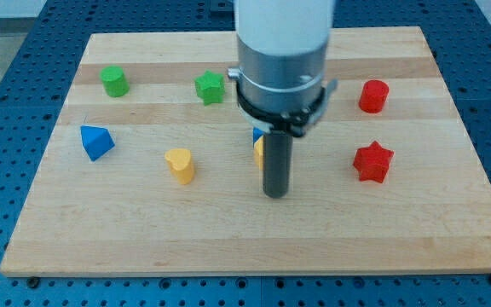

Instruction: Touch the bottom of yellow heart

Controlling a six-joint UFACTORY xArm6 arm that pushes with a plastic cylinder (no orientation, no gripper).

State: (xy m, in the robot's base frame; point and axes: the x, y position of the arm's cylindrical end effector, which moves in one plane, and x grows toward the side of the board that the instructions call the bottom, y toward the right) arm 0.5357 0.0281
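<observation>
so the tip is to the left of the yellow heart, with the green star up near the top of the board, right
Not quite. The camera view shows my tip to the right of the yellow heart, slightly nearer the view's bottom and not touching it. The rest holds: the green star sits near the top of the board.

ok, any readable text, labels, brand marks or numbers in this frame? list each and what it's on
None. No words, numbers or signs show on the wooden board, on the arm's white and grey housing, or on any block, including the yellow heart. My tip is bare dark rod, at the view's right of the heart and apart from it.
</observation>
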